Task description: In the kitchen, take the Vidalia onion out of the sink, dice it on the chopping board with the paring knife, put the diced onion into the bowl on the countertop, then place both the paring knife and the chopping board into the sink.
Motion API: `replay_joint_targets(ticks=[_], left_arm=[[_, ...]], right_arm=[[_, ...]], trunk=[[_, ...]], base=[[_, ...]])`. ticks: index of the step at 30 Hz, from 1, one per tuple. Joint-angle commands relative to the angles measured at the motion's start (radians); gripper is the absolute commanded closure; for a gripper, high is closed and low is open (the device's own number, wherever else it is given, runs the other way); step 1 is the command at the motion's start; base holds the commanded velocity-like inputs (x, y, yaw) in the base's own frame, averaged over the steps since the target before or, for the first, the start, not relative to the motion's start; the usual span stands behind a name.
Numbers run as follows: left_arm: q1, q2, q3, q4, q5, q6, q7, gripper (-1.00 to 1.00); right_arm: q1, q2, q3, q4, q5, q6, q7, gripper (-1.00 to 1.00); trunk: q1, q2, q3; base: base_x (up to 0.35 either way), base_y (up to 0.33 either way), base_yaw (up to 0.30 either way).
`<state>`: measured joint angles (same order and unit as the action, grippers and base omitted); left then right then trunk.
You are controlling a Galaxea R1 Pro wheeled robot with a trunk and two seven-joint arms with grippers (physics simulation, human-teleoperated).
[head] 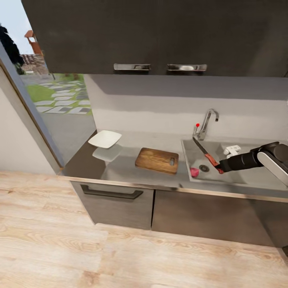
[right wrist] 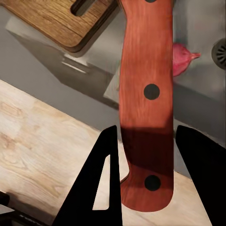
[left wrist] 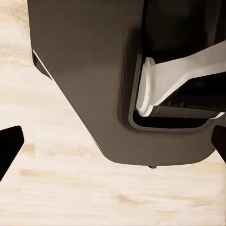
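1. The right gripper is clamped on the knife: in the right wrist view its two dark fingers stand either side of the reddish-brown, riveted handle, near its butt end.
2. In the head view the right gripper is over the sink, reaching in from the right on a black forearm, and the knife slants away from it, dark blade pointing toward the tap.
3. Just beside the gripper, toward the sink's front left corner, the onion lies on the basin floor next to the drain. The right wrist view shows the onion as a pinkish-red lump partly hidden behind the knife handle.
4. A small white object sits in the sink behind the gripper; what it is cannot be told.
5. Further left of the gripper, past the sink's edge, the board lies flat on the countertop, its slot handle at the end nearer the sink. The right wrist view catches that end of the board.
6. Further left again, well apart from the gripper, the white bowl is at the counter's far end by the window.
7. The left gripper's dark fingertips show at the edges of the left wrist view, wide apart with nothing between them, over the wooden floor and the robot's dark body.
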<state>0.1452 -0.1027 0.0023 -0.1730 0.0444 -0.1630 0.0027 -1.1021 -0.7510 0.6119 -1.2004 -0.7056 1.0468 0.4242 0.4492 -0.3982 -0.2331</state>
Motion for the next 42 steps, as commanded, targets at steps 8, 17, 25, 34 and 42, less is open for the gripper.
replay_joint_targets(ticks=[8, 17, 25, 34, 42], left_arm=[[0.001, 0.000, -0.001, -0.002, 0.005, -0.001, 0.000, -1.00], [0.001, 0.000, -0.001, -0.002, 0.005, -0.001, 0.000, -1.00], [0.001, 0.002, 0.001, -0.003, 0.005, -0.002, 0.000, -1.00], [0.001, 0.058, 0.002, -0.011, 0.005, -0.004, 0.000, -1.00], [0.001, 0.086, 0.002, -0.036, 0.005, -0.006, -0.001, -1.00]], right_arm=[[-0.002, -0.001, 0.002, 0.000, 0.009, 0.000, 0.011, 1.00], [-0.002, -0.001, 0.002, 0.000, 0.009, 0.000, 0.011, 1.00], [-0.001, -0.001, 0.001, 0.000, 0.009, 0.000, 0.010, 1.00], [-0.001, 0.000, 0.001, 0.000, 0.009, 0.000, 0.011, 1.00], [-0.001, 0.001, -0.001, 0.000, 0.009, 0.000, 0.011, 1.00]], trunk=[[0.001, -0.002, -0.001], [0.001, -0.002, -0.001], [0.001, -0.002, -0.001], [0.001, -0.002, 0.002], [0.001, -0.002, 0.002]], base=[[0.097, -0.239, 0.000], [0.160, -0.291, -0.150], [0.165, -0.275, -0.264], [0.103, -0.117, -0.199], [0.033, -0.051, -0.029]])
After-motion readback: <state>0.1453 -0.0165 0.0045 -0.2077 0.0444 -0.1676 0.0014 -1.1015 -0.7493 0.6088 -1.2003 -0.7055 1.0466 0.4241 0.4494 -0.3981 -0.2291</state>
